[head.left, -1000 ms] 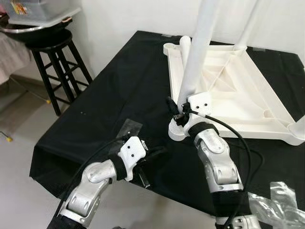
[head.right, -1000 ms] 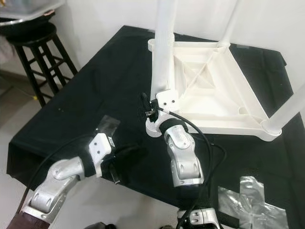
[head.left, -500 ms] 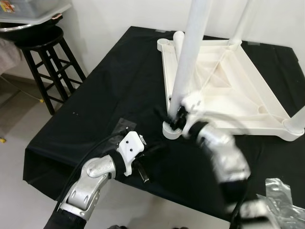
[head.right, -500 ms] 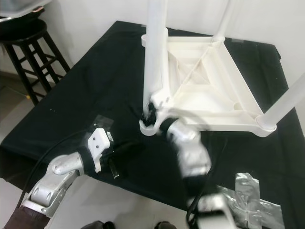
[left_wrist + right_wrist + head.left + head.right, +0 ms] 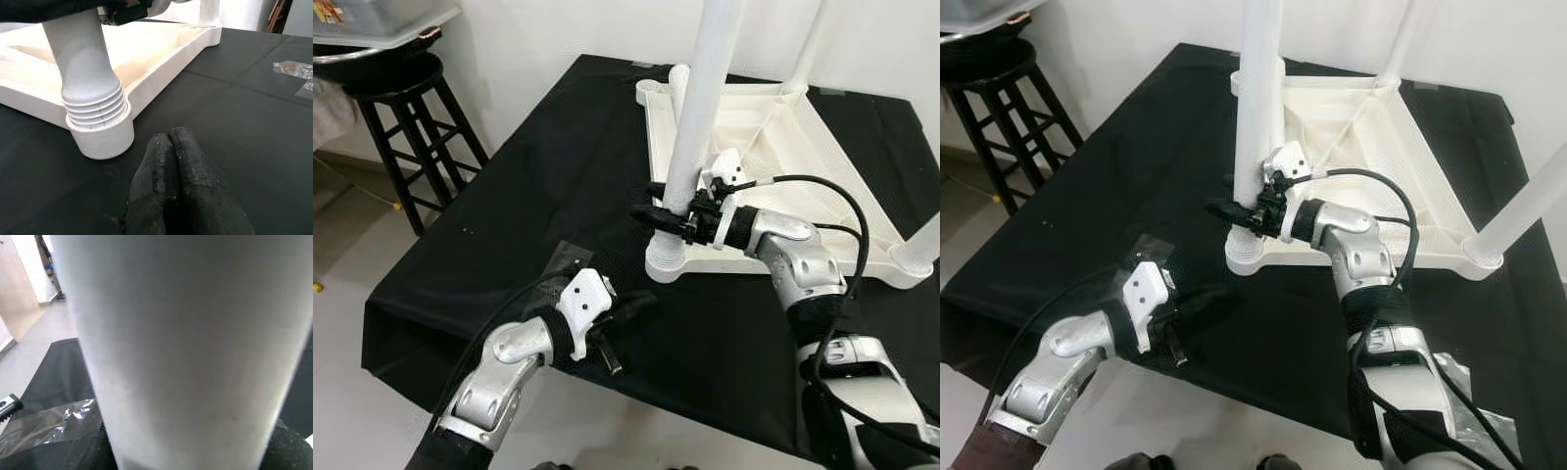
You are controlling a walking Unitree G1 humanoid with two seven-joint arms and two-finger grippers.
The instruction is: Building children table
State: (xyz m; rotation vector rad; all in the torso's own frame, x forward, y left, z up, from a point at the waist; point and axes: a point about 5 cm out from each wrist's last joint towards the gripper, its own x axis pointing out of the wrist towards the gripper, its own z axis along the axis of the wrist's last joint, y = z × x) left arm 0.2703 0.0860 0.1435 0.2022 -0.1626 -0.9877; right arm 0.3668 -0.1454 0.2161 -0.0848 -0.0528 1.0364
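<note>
A smooth white plastic tabletop [image 5: 822, 186] lies upside down on a matte black cloth [image 5: 538, 196], its ribbed underside facing up. A round white leg [image 5: 697, 127] stands upright in the near corner socket [image 5: 668, 262], ridged rings showing where it enters. The right gripper [image 5: 668, 211] reaches in from the tabletop side and its black fingers clasp this leg just above the socket. The left gripper [image 5: 171, 161] rests on the cloth near the socket, fingers pressed together, holding nothing

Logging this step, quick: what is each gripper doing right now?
Left gripper: shut, holding nothing, resting on the black cloth.
Right gripper: shut on the white table leg.
</note>
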